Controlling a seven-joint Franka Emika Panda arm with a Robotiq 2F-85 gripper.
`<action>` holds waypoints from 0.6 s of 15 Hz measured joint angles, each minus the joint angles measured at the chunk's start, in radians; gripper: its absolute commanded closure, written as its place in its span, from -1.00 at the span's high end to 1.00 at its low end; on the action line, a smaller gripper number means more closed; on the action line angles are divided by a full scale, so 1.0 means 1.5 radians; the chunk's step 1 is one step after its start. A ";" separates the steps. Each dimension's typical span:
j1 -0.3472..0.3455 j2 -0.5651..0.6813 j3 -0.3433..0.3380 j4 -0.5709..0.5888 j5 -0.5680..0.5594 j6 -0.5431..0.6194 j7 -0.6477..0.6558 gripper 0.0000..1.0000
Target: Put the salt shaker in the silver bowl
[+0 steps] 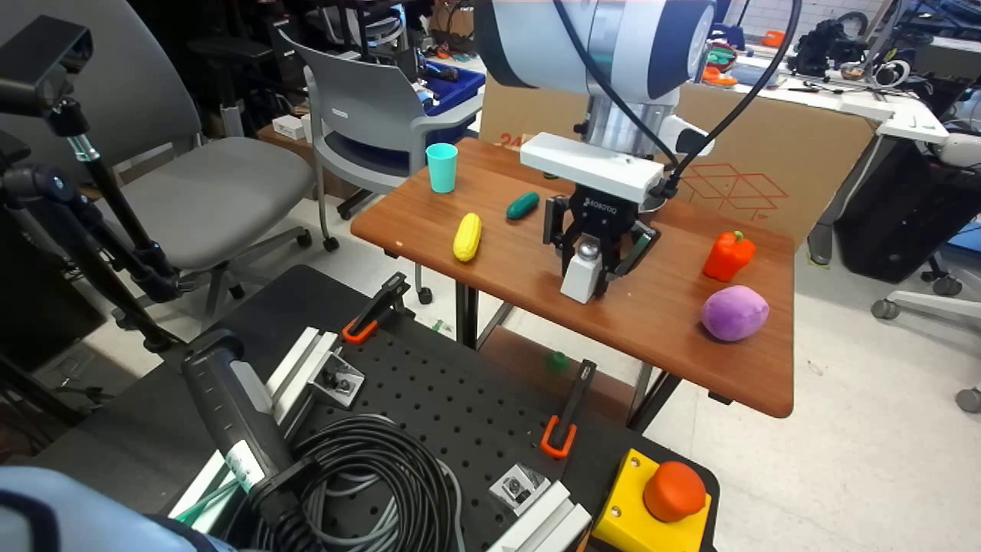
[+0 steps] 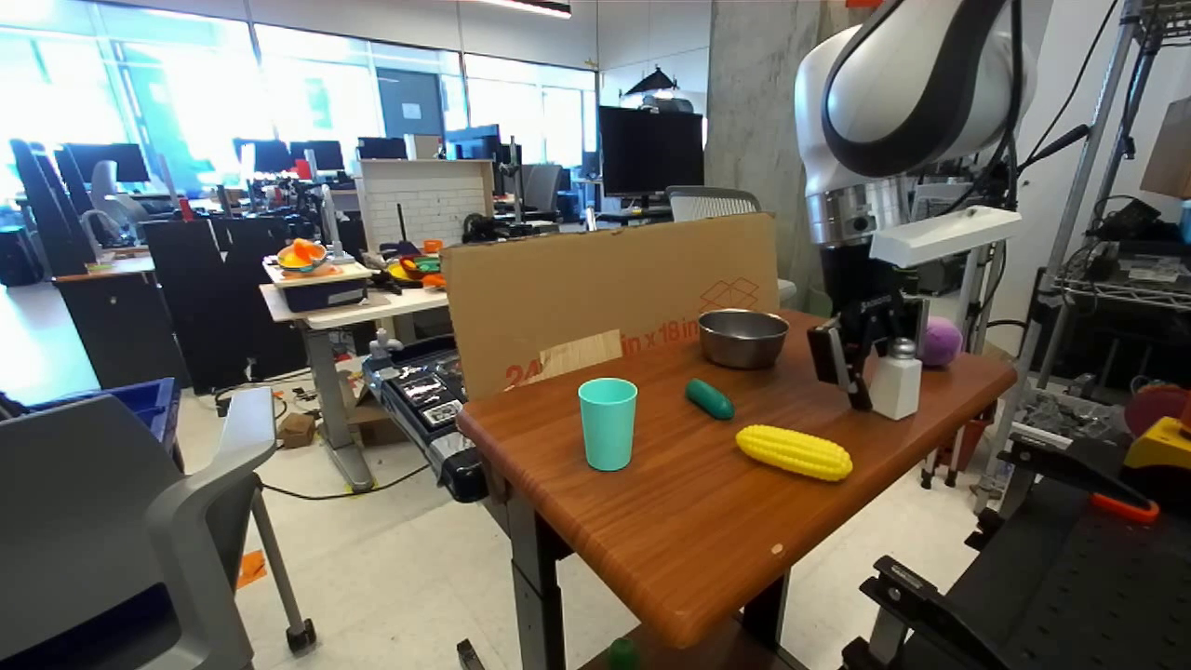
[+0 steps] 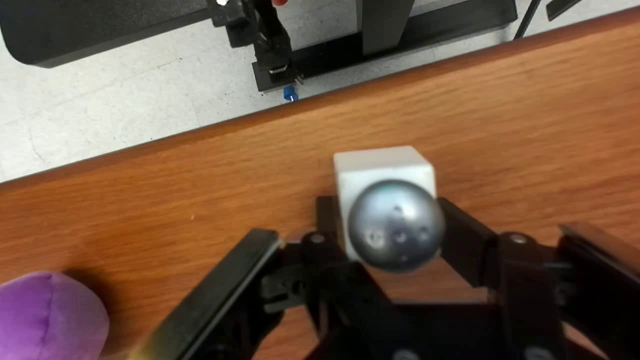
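Observation:
The salt shaker is a white block-like shaker with a round grey metal top. It shows in both exterior views [image 1: 581,280] [image 2: 896,386] and in the middle of the wrist view [image 3: 385,167]. It is upright at the table's front part; I cannot tell whether its base touches the table. My gripper [image 3: 392,225] points down with one finger on each side of the shaker, shut on its sides. The silver bowl [image 2: 742,340] stands at the table's back edge in an exterior view. It is mostly hidden behind my gripper in an exterior view [image 1: 651,204], and out of the wrist view.
On the table [image 2: 670,521] are a teal cup [image 2: 608,423], a yellow corn [image 2: 794,452], a green cucumber-like toy [image 2: 710,399], an orange pepper [image 1: 728,255] and a purple ball-like toy [image 1: 734,313]. A cardboard sheet [image 2: 595,279] stands behind the table.

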 measured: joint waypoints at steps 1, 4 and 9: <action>0.004 0.002 0.000 0.009 0.003 -0.015 0.000 -0.65; 0.009 0.002 0.000 0.033 0.014 -0.055 0.000 -0.65; 0.011 -0.003 -0.003 0.091 0.015 -0.101 0.013 -0.65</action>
